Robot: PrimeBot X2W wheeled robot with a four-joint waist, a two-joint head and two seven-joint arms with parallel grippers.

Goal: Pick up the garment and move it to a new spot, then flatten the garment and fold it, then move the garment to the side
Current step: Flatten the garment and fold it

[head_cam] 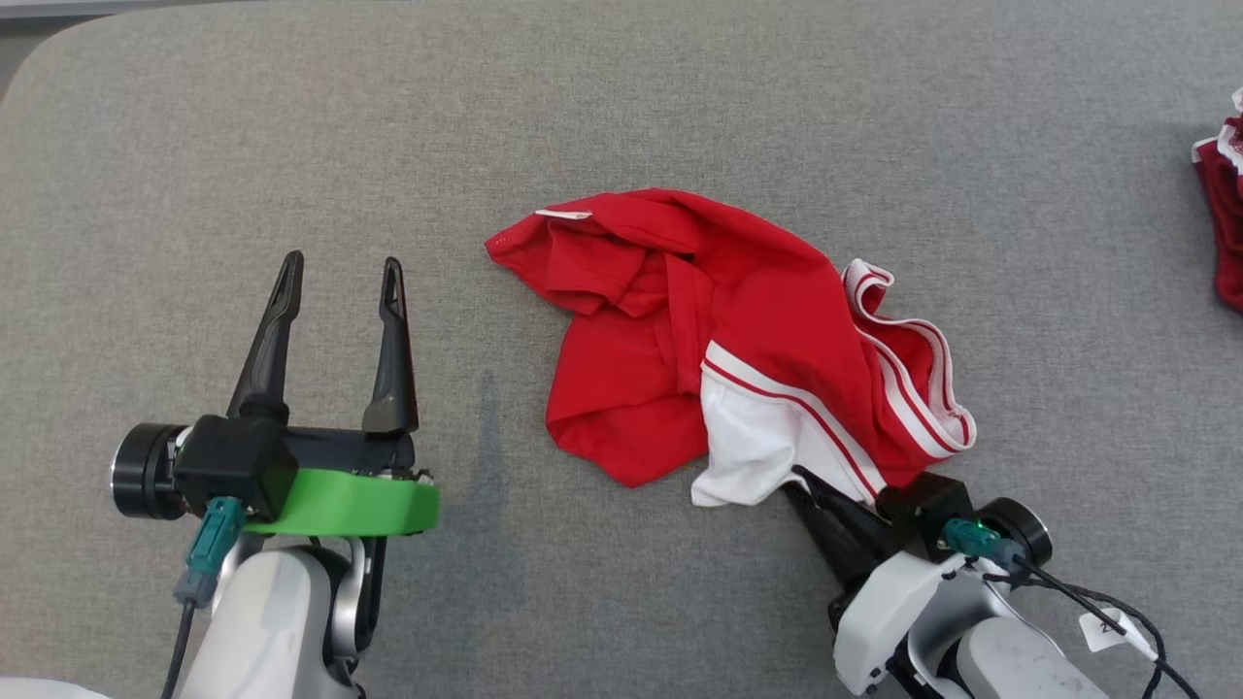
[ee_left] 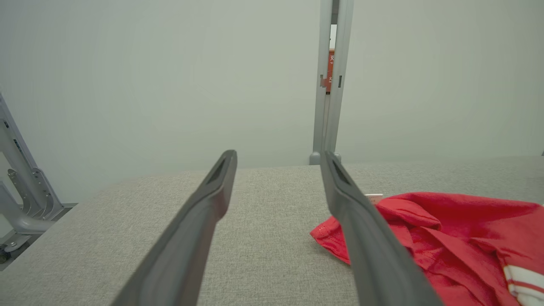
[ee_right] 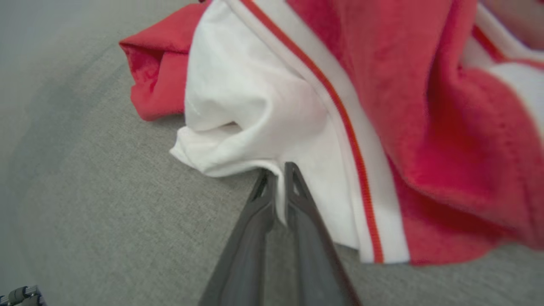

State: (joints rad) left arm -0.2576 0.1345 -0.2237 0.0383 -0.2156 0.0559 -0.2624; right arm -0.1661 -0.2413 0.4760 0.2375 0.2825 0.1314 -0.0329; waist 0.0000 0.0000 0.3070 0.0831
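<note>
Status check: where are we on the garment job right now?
Done: nothing yet; the garment lies crumpled on the grey table. In hand: the right gripper pinches its white edge. The left gripper hangs open, apart from it. Left: lift, move, flatten, fold, set aside.

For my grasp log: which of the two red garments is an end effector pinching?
The crumpled central garment: the right end effector grips its white edge. The other garment lies apart at the right edge.

Readable marks: barely any.
Cable tag (head_cam: 1105, 631), 5 o'clock, head view: a "2", rest cut off. Orange sign (ee_left: 330, 68), 12 o'clock, left wrist view: characters illegible.
</note>
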